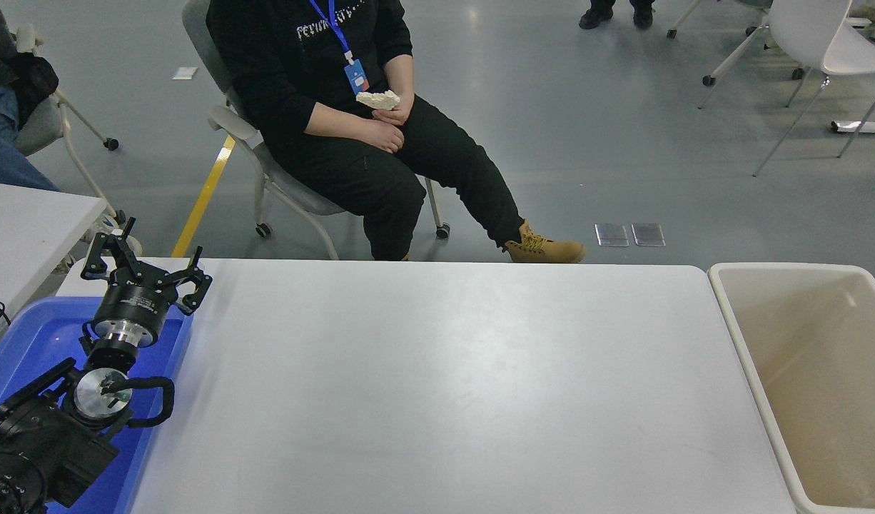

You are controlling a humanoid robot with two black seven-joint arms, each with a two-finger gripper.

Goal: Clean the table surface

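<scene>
Left claw (146, 270) spread wide, grasping nothing, above blue tray (23, 335), beside table surface (444, 385)

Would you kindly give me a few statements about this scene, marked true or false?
1. The left gripper hangs over the blue tray at the table's left end. True.
2. The right gripper is reaching over the middle of the table. False: no right gripper is in view.
3. The beige bin stands at the table's right end. True.
4. The seated person holds a pale crumpled piece in one hand. True.
5. The left gripper is shut on a cloth. False: it is open and holds nothing.
6. The person's hands rest on the table. False: they are in the lap, away from the table.
</scene>
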